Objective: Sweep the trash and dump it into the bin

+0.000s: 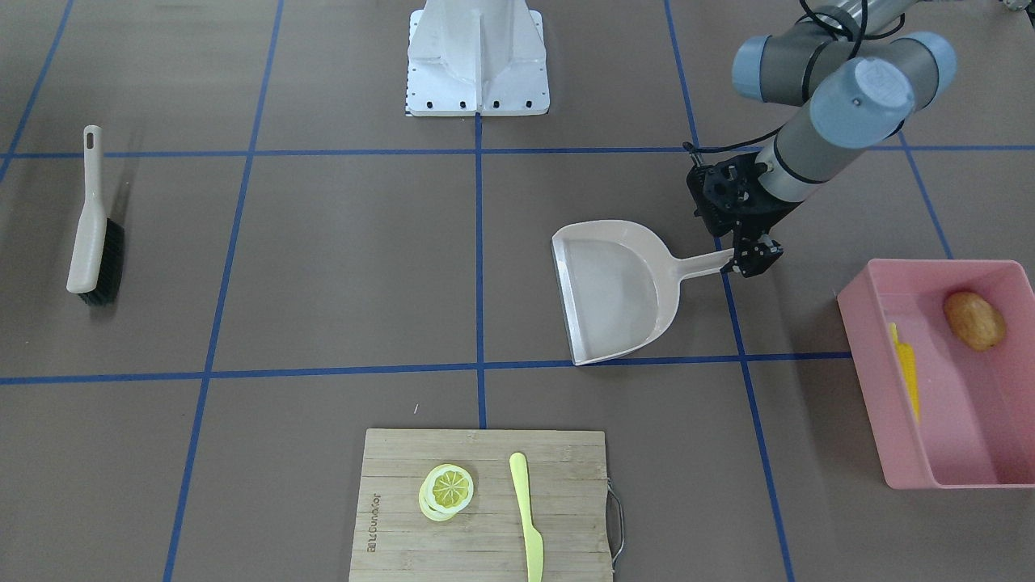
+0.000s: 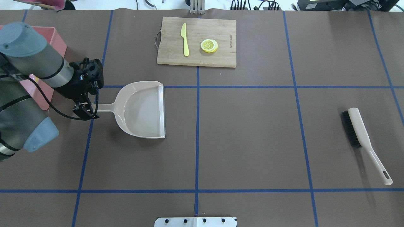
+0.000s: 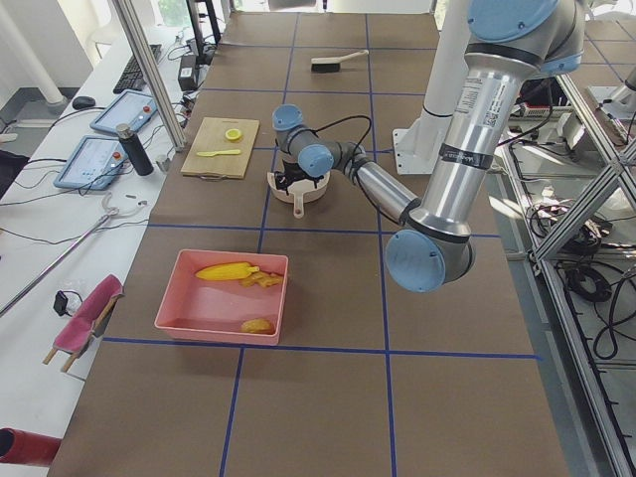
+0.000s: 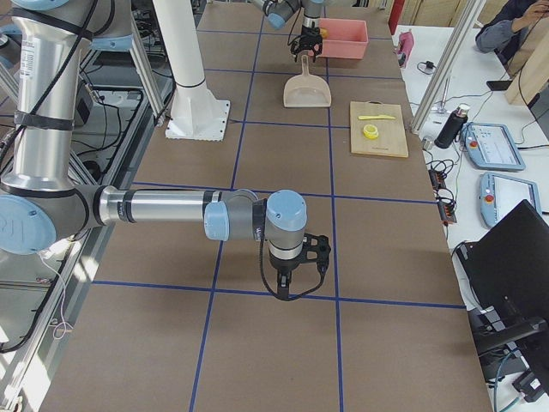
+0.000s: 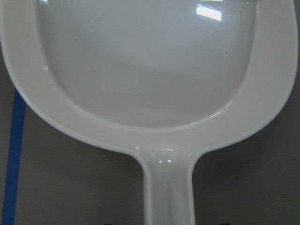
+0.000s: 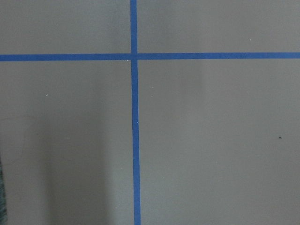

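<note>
dustpan (image 5: 150, 70): glossy smooth plastic | bin (image 1: 873, 380): shiny pink plastic | cutting board (image 1: 558, 485): matt grained wood | table cover (image 1: 348, 267): matt brown

A short dark brand stamp (image 1: 373, 525) runs along one edge of the bamboo cutting board (image 1: 570, 501), well apart from the left gripper (image 1: 750, 260); its letters are too small to read.

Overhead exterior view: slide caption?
Left gripper at the empty dustpan handle; brush far right, pink bin partly hidden by arm.
</note>
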Available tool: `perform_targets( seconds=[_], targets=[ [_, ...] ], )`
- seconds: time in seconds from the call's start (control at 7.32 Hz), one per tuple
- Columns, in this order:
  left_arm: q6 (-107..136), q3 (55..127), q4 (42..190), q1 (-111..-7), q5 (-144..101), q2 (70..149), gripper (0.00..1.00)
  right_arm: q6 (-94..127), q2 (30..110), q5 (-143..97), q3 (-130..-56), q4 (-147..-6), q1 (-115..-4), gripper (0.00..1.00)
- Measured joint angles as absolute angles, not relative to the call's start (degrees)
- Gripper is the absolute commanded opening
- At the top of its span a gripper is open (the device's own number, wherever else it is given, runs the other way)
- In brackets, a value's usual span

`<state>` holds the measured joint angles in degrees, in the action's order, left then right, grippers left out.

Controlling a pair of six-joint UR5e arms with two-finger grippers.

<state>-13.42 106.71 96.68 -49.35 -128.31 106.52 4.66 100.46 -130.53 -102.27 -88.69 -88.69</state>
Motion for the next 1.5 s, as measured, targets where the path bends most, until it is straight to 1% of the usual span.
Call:
perform_targets(
  seconds=[0.27, 0.68, 0.96, 1.23, 1.5],
  targets=[
    [-0.2, 109.9, 96.3, -56.0, -128.1, 102.6, 0.98, 4.7, 100.5, -130.6, -102.2, -88.7, -88.7, 1.00],
    [9.4, 110.3, 93.4, -70.0, -130.3, 95.2, 0.98, 4.5, 100.5, -130.5, -102.2, -88.7, -88.7, 1.00],
    [11.9, 108.2, 89.8, -79.5, -135.2, 87.9, 0.98, 4.6, 100.5, -130.5, -102.2, -88.7, -88.7, 1.00],
    [11.1, 103.9, 85.8, -88.6, -139.1, 80.9, 0.99, 4.6, 100.5, -130.5, -102.2, -88.7, -88.7, 1.00],
    [10.7, 100.1, 84.2, -91.4, -139.6, 77.7, 0.99, 4.6, 100.5, -130.5, -102.2, -88.7, -88.7, 1.00]
  ],
)
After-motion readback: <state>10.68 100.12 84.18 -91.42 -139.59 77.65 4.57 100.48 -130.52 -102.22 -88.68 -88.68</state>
